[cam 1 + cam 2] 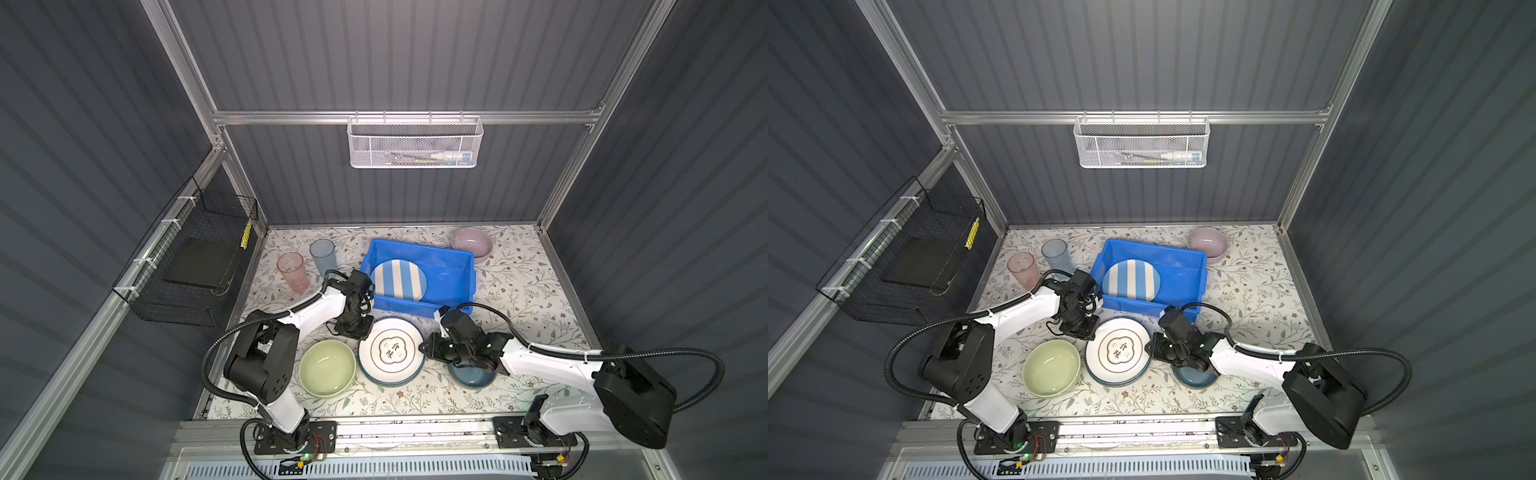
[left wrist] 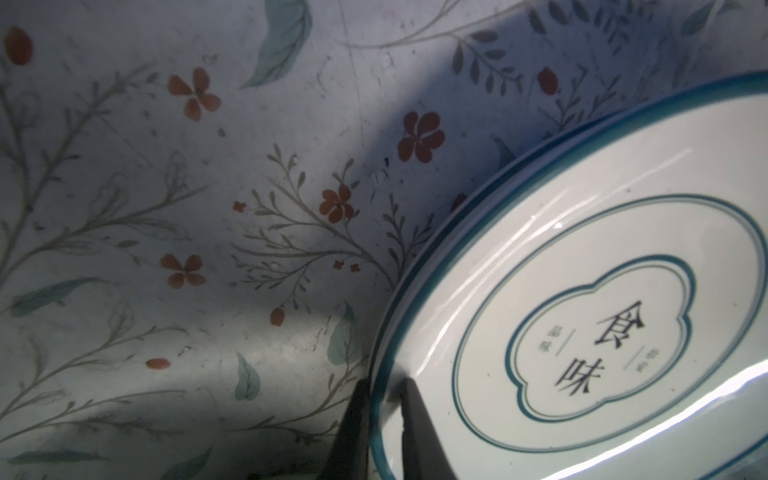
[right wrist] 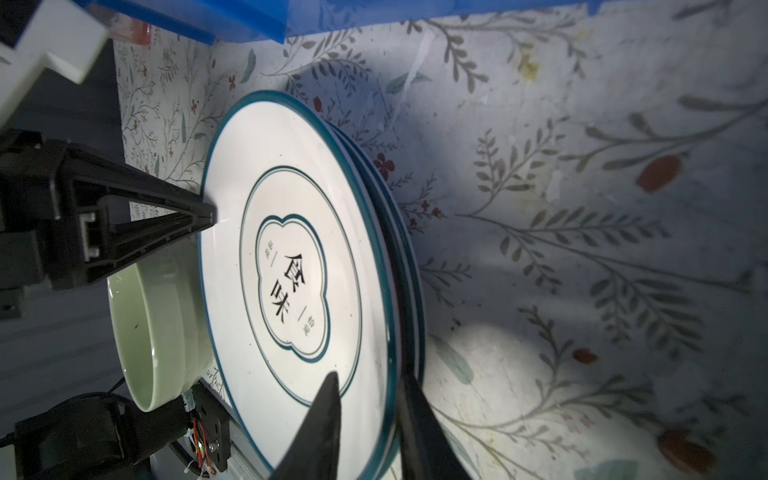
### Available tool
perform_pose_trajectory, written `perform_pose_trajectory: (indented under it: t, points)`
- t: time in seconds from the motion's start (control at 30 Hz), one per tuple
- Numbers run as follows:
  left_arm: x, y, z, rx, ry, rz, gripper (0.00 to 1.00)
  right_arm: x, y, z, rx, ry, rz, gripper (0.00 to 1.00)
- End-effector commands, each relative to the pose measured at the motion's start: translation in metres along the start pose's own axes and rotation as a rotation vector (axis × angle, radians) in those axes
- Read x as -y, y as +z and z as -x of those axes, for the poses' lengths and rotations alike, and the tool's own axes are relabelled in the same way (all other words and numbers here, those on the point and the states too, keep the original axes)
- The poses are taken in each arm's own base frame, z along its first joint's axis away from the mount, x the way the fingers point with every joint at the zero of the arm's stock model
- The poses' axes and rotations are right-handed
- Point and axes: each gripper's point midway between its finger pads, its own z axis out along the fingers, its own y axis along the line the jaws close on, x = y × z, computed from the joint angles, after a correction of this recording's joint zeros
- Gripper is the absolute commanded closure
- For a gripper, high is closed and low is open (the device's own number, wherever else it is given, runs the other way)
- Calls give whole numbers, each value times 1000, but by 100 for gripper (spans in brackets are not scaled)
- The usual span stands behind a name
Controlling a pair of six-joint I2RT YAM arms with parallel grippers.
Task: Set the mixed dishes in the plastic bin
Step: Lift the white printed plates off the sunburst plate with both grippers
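**A:** Which step is being worked on?

**B:** The lettered plate (image 1: 390, 351) is being taken from the top of a stack on the counter (image 1: 519, 291). It is lying between the two pincers. The plastic bin (image 1: 419, 246) is standing just beyond both of them, and the striped plate (image 1: 398, 279) is already lying inside it.

**A:** How is the plate being gripped?

**B:** Its rim is being clenched by the left pincer (image 2: 384, 384), with one finger inside it and one outside. At the opposite edge the rim is being straddled by the right pincer (image 3: 370, 384). It is not yet being squeezed there, and whether the lower plates (image 3: 409, 266) are being caught as well cannot be told.

**A:** What is being called for next?

**B:** As judged from here, a level lift from both sides together is being called for, so that only the top plate is being raised. It would then need to be carried over the bin's near wall and lowered beside or onto the striped plate.

**A:** What else is being left outside the bin?

**B:** The green bowl (image 1: 327, 368) is sitting just beside the left pincer. The blue bowl (image 1: 471, 376) is being partly hidden behind the right pincer. The pink bowl (image 1: 471, 243), the pink tumbler (image 1: 293, 270) and the blue tumbler (image 1: 323, 253) are standing well beyond both pincers.
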Motion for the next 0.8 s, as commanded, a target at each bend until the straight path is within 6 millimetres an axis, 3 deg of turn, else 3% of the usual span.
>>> perform_pose_trajectory:
  t: [0.0, 0.53, 0.77]
  points:
    - [20, 11, 6, 3, 6, -93, 85, -54, -12, 18, 63, -74, 207, 75]
    - [19, 11, 5, -3, -1, -92, 85, -52, -12, 24, 106, -73, 211, 77]
    - [18, 8, 5, 5, -6, -86, 85, -37, -9, 23, 87, -46, 123, 87]
